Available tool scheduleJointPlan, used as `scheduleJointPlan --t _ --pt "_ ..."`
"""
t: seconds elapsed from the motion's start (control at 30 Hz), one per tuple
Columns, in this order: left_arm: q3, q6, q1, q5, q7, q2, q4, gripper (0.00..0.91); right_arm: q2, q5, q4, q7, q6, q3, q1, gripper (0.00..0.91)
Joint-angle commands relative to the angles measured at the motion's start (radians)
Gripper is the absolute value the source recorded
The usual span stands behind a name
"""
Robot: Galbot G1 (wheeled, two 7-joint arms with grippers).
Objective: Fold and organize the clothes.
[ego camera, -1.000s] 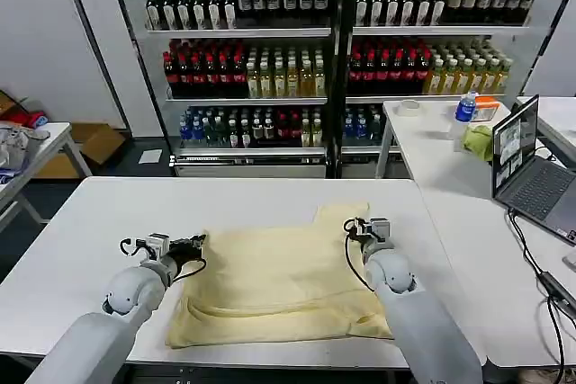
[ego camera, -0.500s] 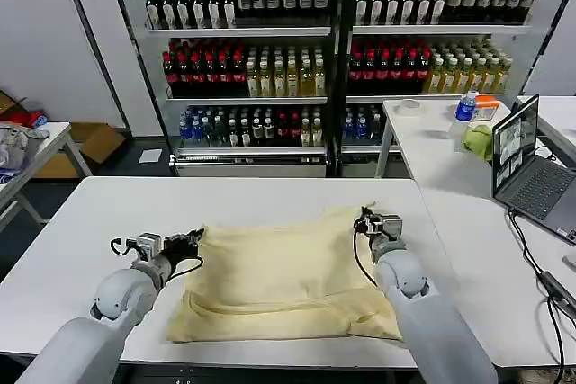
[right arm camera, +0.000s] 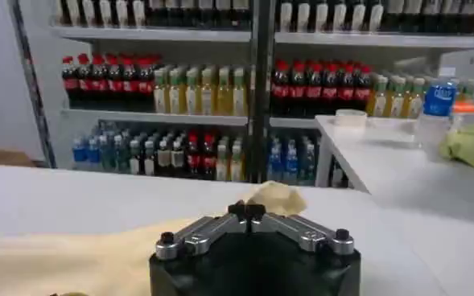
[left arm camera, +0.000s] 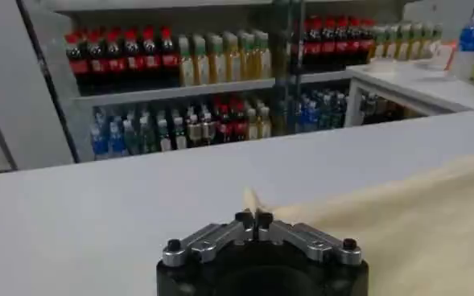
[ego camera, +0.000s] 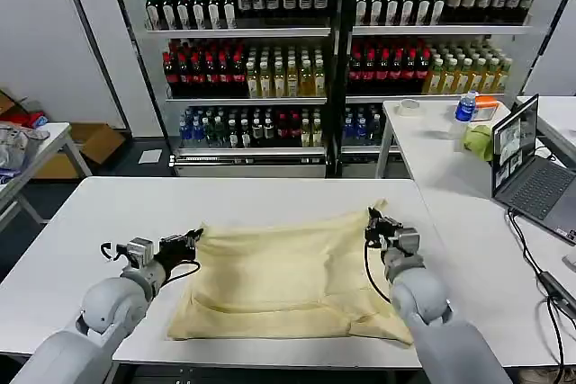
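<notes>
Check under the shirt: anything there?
T-shirt lies spread on the white table; bare tabletop shows all around it. Left gripper and right gripper pinch its far corners. Beneath is covered.

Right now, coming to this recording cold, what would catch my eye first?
The pale cream-yellow T-shirt spread across the middle of the white table, pulled out between the two arms. The left end effector is shut on its far left corner and the right end effector on its far right corner. Behind the table, tall shelves of bottled drinks line the back wall.
</notes>
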Motion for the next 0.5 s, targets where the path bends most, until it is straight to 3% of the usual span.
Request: scheduleJointPlan --t 0.03,0.5 --pt "-0.087 -0.011 0.209 0.048 0.006 0.017 -0.154 0.01 -0.037 -0.047 0.201 -0.015 0.006 0.066 -0.208 0.0" --pt "-0.129 -0.029 0.382 0.175 0.012 -0.004 -0.222 0.01 -0.022 -0.113 0.34 -0.038 0.003 0.173 -0.482 0.0"
